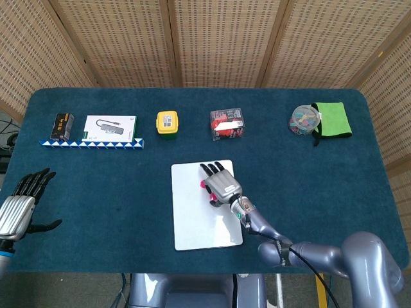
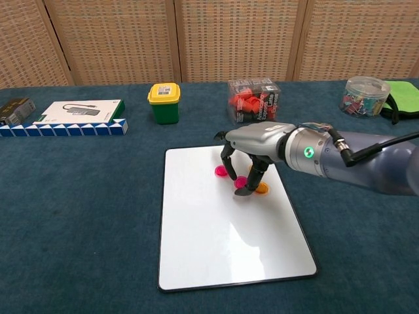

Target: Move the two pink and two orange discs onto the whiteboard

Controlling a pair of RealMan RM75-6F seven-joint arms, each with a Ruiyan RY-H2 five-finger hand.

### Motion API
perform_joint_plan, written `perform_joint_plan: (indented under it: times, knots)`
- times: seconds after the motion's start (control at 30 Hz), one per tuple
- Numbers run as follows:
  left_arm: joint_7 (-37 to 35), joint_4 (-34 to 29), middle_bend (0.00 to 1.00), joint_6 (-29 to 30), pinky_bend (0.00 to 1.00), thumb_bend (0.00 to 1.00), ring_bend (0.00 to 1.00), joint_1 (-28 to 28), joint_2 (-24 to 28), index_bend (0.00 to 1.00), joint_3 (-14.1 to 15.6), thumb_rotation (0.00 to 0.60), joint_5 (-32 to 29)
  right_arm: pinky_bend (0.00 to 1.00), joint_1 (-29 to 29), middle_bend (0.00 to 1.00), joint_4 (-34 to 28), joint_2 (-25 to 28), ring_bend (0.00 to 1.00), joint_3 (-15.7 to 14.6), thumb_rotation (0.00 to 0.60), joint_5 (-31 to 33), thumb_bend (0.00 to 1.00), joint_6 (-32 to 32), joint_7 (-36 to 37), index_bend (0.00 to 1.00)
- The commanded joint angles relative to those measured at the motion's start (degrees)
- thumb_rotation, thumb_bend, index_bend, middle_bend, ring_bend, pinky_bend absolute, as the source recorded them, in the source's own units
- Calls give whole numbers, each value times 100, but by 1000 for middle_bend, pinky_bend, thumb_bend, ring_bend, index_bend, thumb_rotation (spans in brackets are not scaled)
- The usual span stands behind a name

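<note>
Pink disc (image 2: 240,182) apparently pinched by right robot hand (image 2: 252,157), fingers down over whiteboard (image 2: 222,248).

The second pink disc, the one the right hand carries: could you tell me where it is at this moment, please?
In the chest view, the second pink disc is in the right hand, low over the whiteboard, between the first pink disc and an orange disc.

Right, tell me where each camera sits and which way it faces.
Head view: high above the table's near edge, looking steeply down; shows the left hand and the right hand over the whiteboard.
Chest view: low at the near edge, looking across toward the wicker screen; only the right hand shows.
Shared: right hand, whiteboard, yellow box.
</note>
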Motion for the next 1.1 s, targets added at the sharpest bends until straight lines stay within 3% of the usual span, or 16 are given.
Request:
perform_joint_plan:
  times: [0.03,0.23,0.4,0.73,1.0,1.1]
  knots:
    - [2,0,0,-1,0,0,0,-1,0,0,0,600,2,44,26,0,8,-14,0,-1,600,40,363,12,0,576]
    - [3,-3,0,-10,0,0,0,-4,-1,0,0,600,-3,44,99,0,93,-115,0,-21,600,142,363,13,-33,576]
    - [-8,-9,0,-14,0,0,0,-5,5,0,-2,600,-5,44,136,0,179,-173,0,-33,600,190,355,30,-39,478]
    - [-22,-16,0,-26,0,0,0,-11,13,0,-3,600,-9,44,131,0,24,-69,0,-52,600,172,338,102,6,468]
    - [-12,-19,0,-15,0,0,0,-6,10,0,-2,600,-5,44,14,0,-592,347,0,46,600,-30,337,389,165,468]
    - [-48,-12,0,-24,0,0,0,-8,15,0,2,600,-2,44,-171,0,-1029,785,0,75,600,-293,337,675,304,468]
